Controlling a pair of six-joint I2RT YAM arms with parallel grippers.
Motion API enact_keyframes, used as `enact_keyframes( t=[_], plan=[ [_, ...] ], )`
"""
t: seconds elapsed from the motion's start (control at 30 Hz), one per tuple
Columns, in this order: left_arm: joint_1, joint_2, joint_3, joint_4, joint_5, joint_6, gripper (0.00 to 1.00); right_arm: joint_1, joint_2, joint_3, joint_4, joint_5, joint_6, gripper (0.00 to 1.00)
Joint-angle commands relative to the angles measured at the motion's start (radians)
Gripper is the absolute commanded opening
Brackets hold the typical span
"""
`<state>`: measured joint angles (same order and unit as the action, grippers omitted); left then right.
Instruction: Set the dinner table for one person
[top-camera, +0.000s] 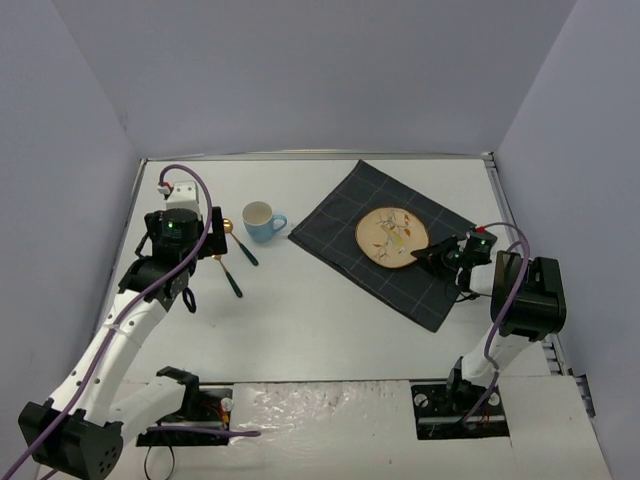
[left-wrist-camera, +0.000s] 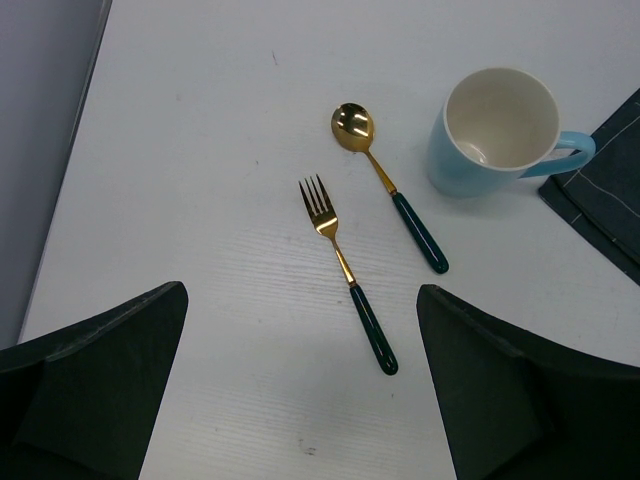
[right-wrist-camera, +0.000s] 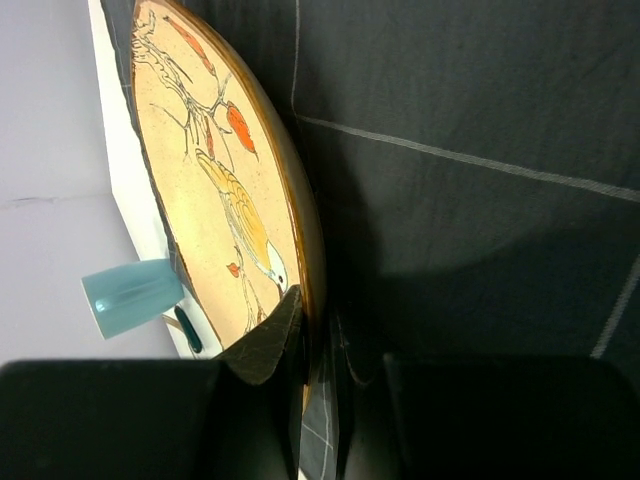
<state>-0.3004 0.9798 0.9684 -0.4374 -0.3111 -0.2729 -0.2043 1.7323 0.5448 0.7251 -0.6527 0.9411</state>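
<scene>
- Top external view is showing the dinner table (top-camera: 330, 330) spreading white under everything, from the arm bases at the near edge to the far walls.
- At the far left, the left gripper (top-camera: 216, 238) is hanging above the cutlery with its jaws standing fully apart and holding nothing. In the left wrist view its dark fingers (left-wrist-camera: 110, 380) are framing a fork's handle on the tabletop.
- A fork (left-wrist-camera: 347, 272) is lying flat on the table, with its gold tines pointing away from the wrist camera and its dark green handle toward it.
- A matching spoon (left-wrist-camera: 390, 190) is lying just to the fork's right, roughly parallel and not touching it.
- A pale blue mug (left-wrist-camera: 490, 130) is standing upright beside the spoon, with its handle reaching toward the cloth.
- A dark grey checked cloth (top-camera: 330, 235) is lying cornerwise on the table's right half.
- A round plate (top-camera: 392, 237) painted with a bird is sitting on the cloth.
- The right gripper (top-camera: 432, 255) is pinching the plate's right rim with its jaws nearly closed. One finger (right-wrist-camera: 270, 345) is pressing on the painted face.
</scene>
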Motion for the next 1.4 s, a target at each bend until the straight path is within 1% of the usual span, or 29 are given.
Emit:
enact_keyframes(
  t=[0.0, 0.13, 0.27, 0.3, 0.37, 0.43, 0.47, 0.53, 0.57, 0.63, 0.8, 0.9, 1.0, 1.2, 1.27, 1.37],
  plan=[
    [0.006, -0.003, 0.007, 0.055, 0.003, 0.008, 0.97, -0.009, -0.034, 0.011, 0.117, -0.047, -0.023, 0.15],
    [0.007, 0.0, 0.008, 0.054, 0.022, 0.001, 0.97, -0.01, -0.099, 0.018, -0.01, 0.0, -0.079, 0.44],
    [0.006, 0.012, 0.02, 0.045, 0.064, -0.031, 0.97, -0.012, -0.221, 0.065, -0.24, 0.1, -0.171, 0.66],
    [0.006, 0.016, 0.026, 0.041, 0.073, -0.039, 0.97, -0.012, -0.25, 0.078, -0.287, 0.153, -0.193, 0.69],
    [0.004, 0.04, 0.047, 0.031, 0.095, -0.052, 0.97, -0.012, -0.322, 0.112, -0.451, 0.246, -0.261, 0.75],
    [0.006, 0.07, 0.081, 0.001, 0.114, -0.069, 0.97, -0.01, -0.423, 0.159, -0.527, 0.315, -0.289, 0.83],
    [0.006, 0.096, 0.111, -0.01, 0.125, -0.072, 0.97, -0.009, -0.459, 0.174, -0.566, 0.351, -0.305, 0.85],
    [0.006, 0.143, 0.16, -0.03, 0.143, -0.077, 0.97, -0.007, -0.547, 0.204, -0.617, 0.394, -0.348, 0.89],
    [0.006, 0.171, 0.19, -0.043, 0.151, -0.078, 0.97, -0.005, -0.566, 0.224, -0.637, 0.41, -0.358, 0.91],
    [0.006, 0.234, 0.23, -0.06, 0.177, -0.087, 0.97, -0.001, -0.62, 0.263, -0.663, 0.437, -0.392, 0.97],
    [0.007, 0.394, 0.355, -0.061, 0.187, -0.097, 0.97, 0.078, -0.689, 0.3, -0.688, 0.499, -0.459, 1.0],
    [0.008, 0.501, 0.439, -0.056, 0.186, -0.088, 0.97, 0.131, -0.701, 0.3, -0.688, 0.471, -0.481, 1.0],
    [0.013, 0.579, 0.488, -0.052, 0.201, -0.079, 0.96, 0.154, -0.731, 0.289, -0.686, 0.444, -0.484, 1.0],
    [0.04, 0.764, 0.592, -0.057, 0.238, -0.091, 0.89, 0.18, -0.809, 0.24, -0.639, 0.406, -0.501, 0.99],
    [0.047, 0.789, 0.618, -0.062, 0.245, -0.095, 0.87, 0.182, -0.811, 0.238, -0.638, 0.397, -0.507, 0.99],
    [0.069, 0.845, 0.646, -0.065, 0.272, -0.105, 0.77, 0.191, -0.808, 0.239, -0.636, 0.378, -0.511, 0.99]
  ],
)
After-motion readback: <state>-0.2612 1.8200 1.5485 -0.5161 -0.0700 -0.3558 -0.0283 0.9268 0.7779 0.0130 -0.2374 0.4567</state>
